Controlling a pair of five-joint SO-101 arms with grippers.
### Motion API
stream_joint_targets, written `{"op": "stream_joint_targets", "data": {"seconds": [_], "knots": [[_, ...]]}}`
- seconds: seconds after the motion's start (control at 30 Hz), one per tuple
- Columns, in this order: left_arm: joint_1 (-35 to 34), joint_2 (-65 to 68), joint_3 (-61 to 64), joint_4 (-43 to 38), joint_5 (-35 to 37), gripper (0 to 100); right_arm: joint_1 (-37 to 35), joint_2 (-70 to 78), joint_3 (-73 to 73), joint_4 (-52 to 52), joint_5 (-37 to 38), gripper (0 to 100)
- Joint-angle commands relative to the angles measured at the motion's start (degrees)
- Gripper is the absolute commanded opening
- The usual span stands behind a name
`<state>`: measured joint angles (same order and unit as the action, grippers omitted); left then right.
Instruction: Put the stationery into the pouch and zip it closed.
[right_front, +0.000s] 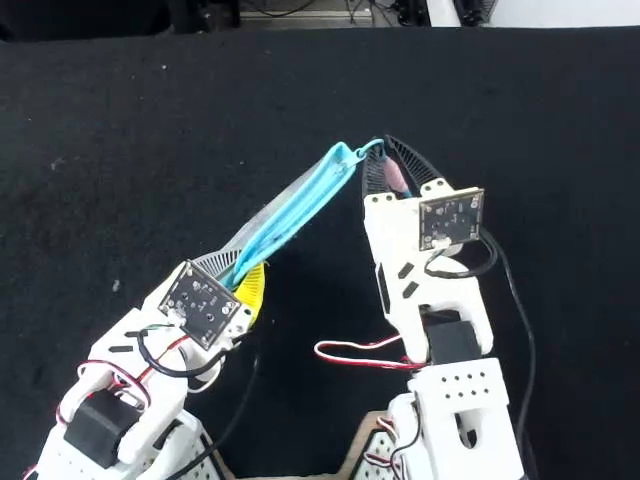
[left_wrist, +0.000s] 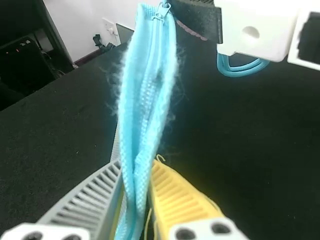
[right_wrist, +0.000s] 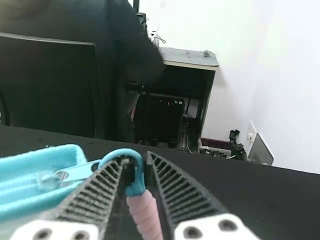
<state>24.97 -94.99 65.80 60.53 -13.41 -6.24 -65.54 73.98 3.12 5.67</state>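
Note:
A light blue pouch (right_front: 290, 215) hangs stretched between the two arms above the black table. My left gripper (right_front: 243, 283), with one grey and one yellow finger, is shut on the pouch's near end (left_wrist: 137, 175). My right gripper (right_front: 392, 165) is shut on the blue loop pull (right_wrist: 131, 170) fixed to the zipper slider (right_wrist: 55, 177) at the pouch's far end. A pink strip (right_wrist: 144, 215) lies between the right fingers. In the left wrist view the zipper (left_wrist: 150, 95) runs up to the slider (left_wrist: 162, 11) at the far tip, beside the right gripper (left_wrist: 200, 22).
The black table (right_front: 150, 130) spreads around both arms. Red and white cables (right_front: 355, 350) loop beside the right arm's base. Beyond the table's far edge stand a dark desk and cabinet (right_wrist: 165, 110) against a white wall.

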Motion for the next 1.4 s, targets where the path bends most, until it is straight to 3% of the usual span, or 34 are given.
{"op": "stream_joint_targets", "data": {"seconds": [0.0,0.57,0.77,1.07,1.23,1.37], "knots": [[-0.1,0.6,0.5,1.7,0.0,3,3.6,2.2,-3.2,-0.5,-0.3,1.1],[-0.1,0.6,0.4,1.7,0.0,3,4.4,2.2,-3.0,-0.5,-0.4,1.1],[-0.1,0.6,0.0,1.6,0.0,3,-0.2,2.2,-2.8,-0.2,-1.1,1.1],[-0.1,0.6,-0.1,1.1,0.1,3,-1.1,1.8,-2.1,-0.2,-1.5,1.1],[-0.7,0.5,-3.3,1.7,4.8,13,-5.5,1.9,-1.5,-0.2,-1.3,1.1],[-0.3,0.5,-4.1,1.4,5.9,13,-7.1,1.9,-0.8,-0.2,-1.1,1.1]]}}
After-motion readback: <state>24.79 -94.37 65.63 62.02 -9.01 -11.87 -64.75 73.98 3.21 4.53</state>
